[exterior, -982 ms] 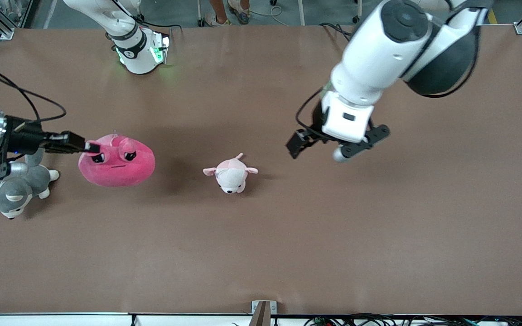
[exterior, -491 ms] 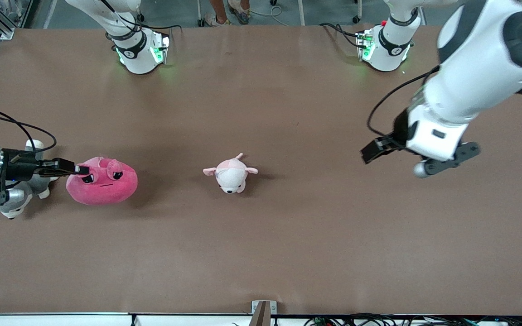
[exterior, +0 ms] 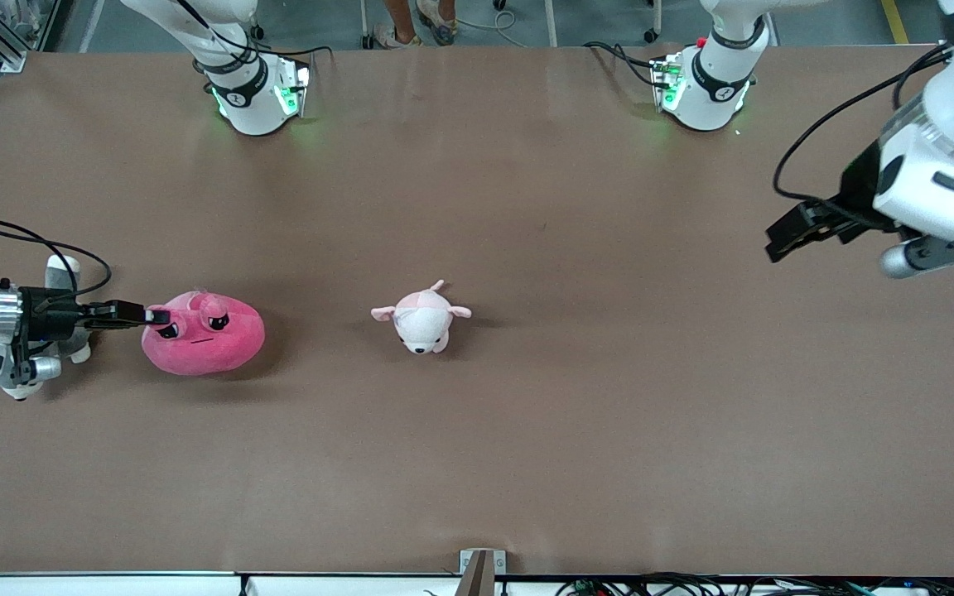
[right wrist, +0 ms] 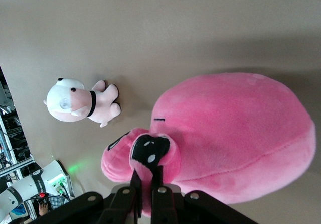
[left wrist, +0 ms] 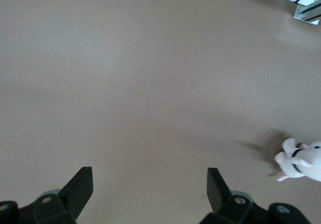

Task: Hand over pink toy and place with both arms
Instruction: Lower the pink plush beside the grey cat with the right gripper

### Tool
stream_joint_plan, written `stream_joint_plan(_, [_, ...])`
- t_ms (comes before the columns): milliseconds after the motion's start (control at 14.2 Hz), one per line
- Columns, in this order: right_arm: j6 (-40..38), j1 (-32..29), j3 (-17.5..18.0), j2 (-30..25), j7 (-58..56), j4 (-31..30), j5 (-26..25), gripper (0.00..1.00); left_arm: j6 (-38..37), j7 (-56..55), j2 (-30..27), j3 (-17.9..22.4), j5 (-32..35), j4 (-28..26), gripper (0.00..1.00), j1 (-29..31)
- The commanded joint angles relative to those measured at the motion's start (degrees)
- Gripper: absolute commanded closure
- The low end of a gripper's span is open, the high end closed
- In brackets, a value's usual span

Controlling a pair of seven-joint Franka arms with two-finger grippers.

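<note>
No readable writing anywhere. Table [exterior: 527, 455] brown. Pink toy [exterior: 205, 335]: fat hot-pink blob w/ angry dark eyes, sits toward right arm's end, long axis along table, face toward front camera. Right gripper [exterior: 158, 315] clenched on its ear flap. Left gripper [left wrist: 149, 184] spread wide, over bare table. Small pale plush [exterior: 421, 318] mid-table.

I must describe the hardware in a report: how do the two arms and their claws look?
Both arms are glossy white with black joint bands and loose black cables. Their bases glow green. Each black two-finger claw, right claw and left claw, is angular; a silver metal cylinder sits at the right arm's wrist.
</note>
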Motion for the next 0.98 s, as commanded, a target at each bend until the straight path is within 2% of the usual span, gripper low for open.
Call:
stream_joint_plan(0, [-2.51,-1.17,1.11,0.93,-0.56,0.55,0.42,0.99,-0.16,7.69,-5.95,3.3,0.93,-6.62,0.0,-0.54])
stream_joint_plan(140, [-2.88,-1.17,1.11,1.37,-0.56,0.55,0.51,0.99,-0.17,12.89,-9.21,5.84,0.32,-10.31,0.0,-0.45])
stream_joint_plan(351, [-2.88,-1.25,1.11,2.51,-0.73,0.46,0.6,0.98,-0.95,19.13,-11.5,6.99,0.06,-12.6,0.0,0.08])
stream_joint_plan(561, [-2.79,-1.17,1.19,3.47,-0.91,0.55,0.6,0.98,-0.96,19.68,-14.31,8.67,-2.23,-16.03,0.0,-0.62])
stream_joint_plan(912, [-2.44,-1.08,1.19,5.41,-2.05,0.46,0.6,0.97,-0.87,19.95,-15.9,9.55,-2.14,-17.79,0.0,-3.17])
